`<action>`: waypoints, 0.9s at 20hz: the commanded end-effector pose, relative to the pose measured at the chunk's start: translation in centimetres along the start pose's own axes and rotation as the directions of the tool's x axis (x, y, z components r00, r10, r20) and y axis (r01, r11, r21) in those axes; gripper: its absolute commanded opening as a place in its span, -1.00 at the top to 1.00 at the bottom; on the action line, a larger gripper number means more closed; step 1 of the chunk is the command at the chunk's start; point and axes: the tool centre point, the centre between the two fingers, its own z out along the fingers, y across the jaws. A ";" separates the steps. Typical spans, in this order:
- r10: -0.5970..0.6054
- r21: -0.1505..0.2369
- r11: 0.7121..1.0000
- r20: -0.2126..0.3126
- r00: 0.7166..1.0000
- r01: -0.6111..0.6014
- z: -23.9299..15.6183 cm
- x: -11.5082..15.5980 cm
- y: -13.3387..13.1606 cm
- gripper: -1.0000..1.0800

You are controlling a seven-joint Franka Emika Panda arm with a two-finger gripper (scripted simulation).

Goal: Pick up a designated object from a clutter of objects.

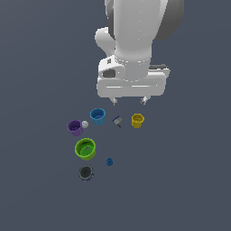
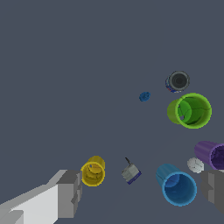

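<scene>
**Claw open and empty above the clutter; yellow cup lies off-centre, under one finger**

The claw [image 1: 130, 100] hangs clear of the surface with its two fingers spread wide and nothing between them. In the wrist view one finger [image 2: 70, 192] sits at one edge of the picture and the other finger [image 2: 214, 190] at the opposite edge; the span between them takes in several objects at once.

The yellow cup [image 1: 137, 120] stands upright, mouth up, alone at the exterior view's right end of the group. It is not centred under the claw: in the wrist view the yellow cup [image 2: 93, 171] sits just beside one finger, while the grey piece [image 2: 131, 173] lies nearer the midpoint and the blue cup [image 2: 178, 186] nearer the other finger.

Judgement: the claw needs a sideways shift toward the exterior view's right before descending. The cup is round, so grip angle matters little. The grey piece is the nearest neighbour, near but apart.
</scene>
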 end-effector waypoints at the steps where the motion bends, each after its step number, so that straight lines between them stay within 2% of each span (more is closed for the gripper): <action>1: 0.010 -0.003 1.000 0.002 1.000 -0.010 0.9 -0.2 -0.3 -0.92; 10: 0.085 -0.019 0.996 0.008 0.996 -0.085 6.7 -1.9 -2.3 -0.92; 18: 0.182 -0.036 0.983 0.013 0.983 -0.181 14.3 -5.9 -4.9 -0.92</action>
